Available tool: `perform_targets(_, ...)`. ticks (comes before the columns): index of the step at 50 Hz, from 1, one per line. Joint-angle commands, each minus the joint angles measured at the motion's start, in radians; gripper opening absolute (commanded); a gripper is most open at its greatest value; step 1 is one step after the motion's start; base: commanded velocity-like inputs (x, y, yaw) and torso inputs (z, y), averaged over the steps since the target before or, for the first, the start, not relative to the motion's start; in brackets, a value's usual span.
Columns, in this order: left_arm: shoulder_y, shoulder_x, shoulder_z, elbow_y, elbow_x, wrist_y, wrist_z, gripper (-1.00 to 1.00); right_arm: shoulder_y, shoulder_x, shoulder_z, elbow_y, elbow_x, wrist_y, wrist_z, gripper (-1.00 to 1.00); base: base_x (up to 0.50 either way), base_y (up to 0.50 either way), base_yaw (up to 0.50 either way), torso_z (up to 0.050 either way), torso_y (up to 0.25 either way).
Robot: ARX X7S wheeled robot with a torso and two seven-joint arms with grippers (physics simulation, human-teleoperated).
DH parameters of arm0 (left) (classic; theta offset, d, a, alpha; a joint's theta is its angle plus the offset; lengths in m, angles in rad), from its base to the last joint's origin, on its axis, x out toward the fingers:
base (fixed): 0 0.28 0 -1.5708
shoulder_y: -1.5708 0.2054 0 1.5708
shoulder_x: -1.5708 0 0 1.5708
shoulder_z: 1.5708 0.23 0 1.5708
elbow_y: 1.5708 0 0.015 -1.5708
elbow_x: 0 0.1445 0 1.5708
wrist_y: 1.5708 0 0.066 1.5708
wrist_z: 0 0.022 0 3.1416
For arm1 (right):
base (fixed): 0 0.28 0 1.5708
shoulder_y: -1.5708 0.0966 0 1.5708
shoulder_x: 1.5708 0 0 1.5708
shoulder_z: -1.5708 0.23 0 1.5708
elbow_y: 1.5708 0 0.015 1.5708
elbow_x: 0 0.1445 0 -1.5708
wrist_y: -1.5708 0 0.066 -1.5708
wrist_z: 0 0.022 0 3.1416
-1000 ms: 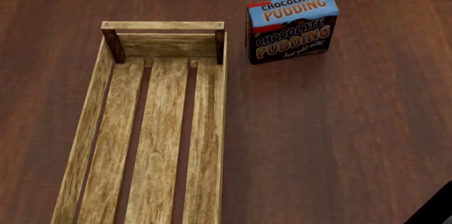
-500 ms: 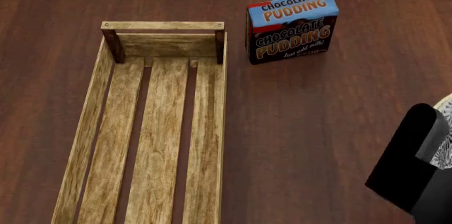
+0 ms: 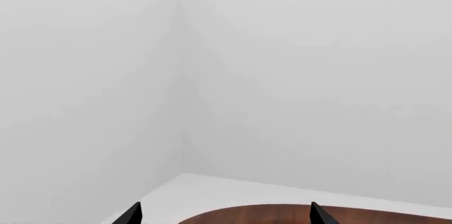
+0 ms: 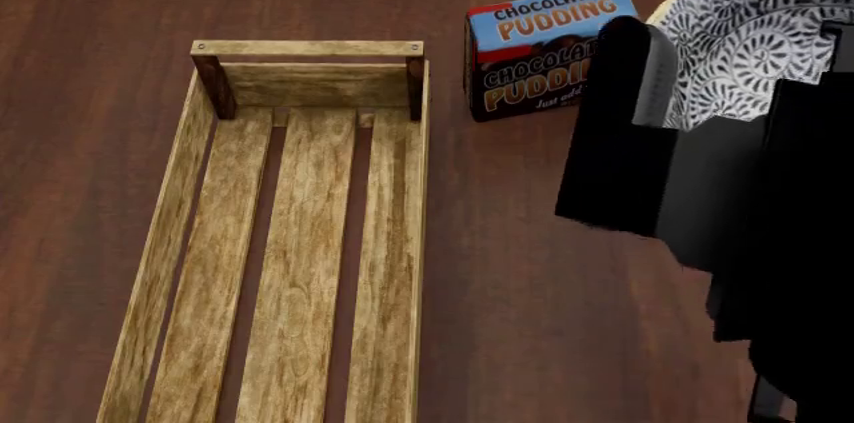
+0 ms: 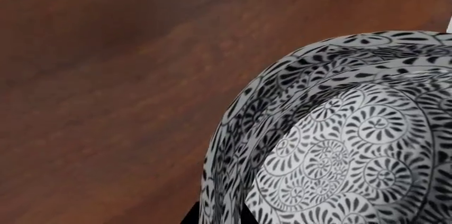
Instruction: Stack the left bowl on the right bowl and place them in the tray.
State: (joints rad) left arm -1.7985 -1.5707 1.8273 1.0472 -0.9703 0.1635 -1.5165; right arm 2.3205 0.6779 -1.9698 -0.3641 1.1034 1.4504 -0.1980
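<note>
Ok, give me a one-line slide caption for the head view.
Right gripper carries two stacked black-and-white patterned bowls above the wooden table, beside the empty slatted tray and chocolate pudding box.

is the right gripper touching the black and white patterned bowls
Touching. In the right wrist view the right gripper has a finger on each side of the black-and-white patterned bowls, pinching their rims.

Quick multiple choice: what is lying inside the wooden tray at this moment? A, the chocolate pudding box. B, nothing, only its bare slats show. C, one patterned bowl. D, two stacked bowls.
B: in the head view the tray shows only its bare slatted floor, while the patterned bowls are up at the right gripper and the chocolate pudding box stands on the table beside the tray.
</note>
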Motion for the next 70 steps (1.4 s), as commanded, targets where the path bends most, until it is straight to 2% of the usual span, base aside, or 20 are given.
perform_targets(1,0.005,0.000,0.001,0.000,0.005,0.004,-0.001,1.00,0.029,-0.087,-0.005,0.059,-0.401,-0.156,-0.329,-1.00,0.00,0.00,0.00,0.000,0.000)
perform_targets(10,-0.058,0.000,-0.066,0.000,-0.098,-0.053,0.032,1.00,0.015,-0.193,-0.002,0.205,-0.553,-0.315,-0.502,-1.00,0.00,0.00,0.00,0.000,0.000)
perform_targets(30,-0.075,0.000,-0.093,0.000,-0.130,-0.069,0.032,1.00,-0.065,-0.320,0.125,0.399,-0.611,-0.580,-0.570,-1.00,0.00,0.00,0.00,0.001,0.001)
perform_targets(44,-0.022,0.000,-0.049,0.000,-0.045,-0.026,-0.003,1.00,-0.146,-0.423,0.162,0.448,-0.610,-0.655,-0.579,-1.00,0.00,0.00,0.00,0.000,0.001)
perform_targets(63,-0.007,0.000,-0.043,0.000,-0.030,-0.024,-0.014,1.00,-0.245,-0.476,0.199,0.462,-0.596,-0.726,-0.566,-1.00,0.00,0.00,0.00,0.000,0.001)
perform_targets(66,0.028,0.000,-0.009,0.000,0.025,0.005,-0.033,1.00,-0.284,-0.486,0.193,0.475,-0.594,-0.735,-0.560,-1.00,0.00,0.00,0.00,0.003,0.003)
perform_targets(70,0.028,0.000,-0.011,0.000,0.023,0.004,-0.032,1.00,-0.305,-0.491,0.188,0.483,-0.596,-0.742,-0.559,-1.00,0.00,0.00,0.00,0.000,0.000)
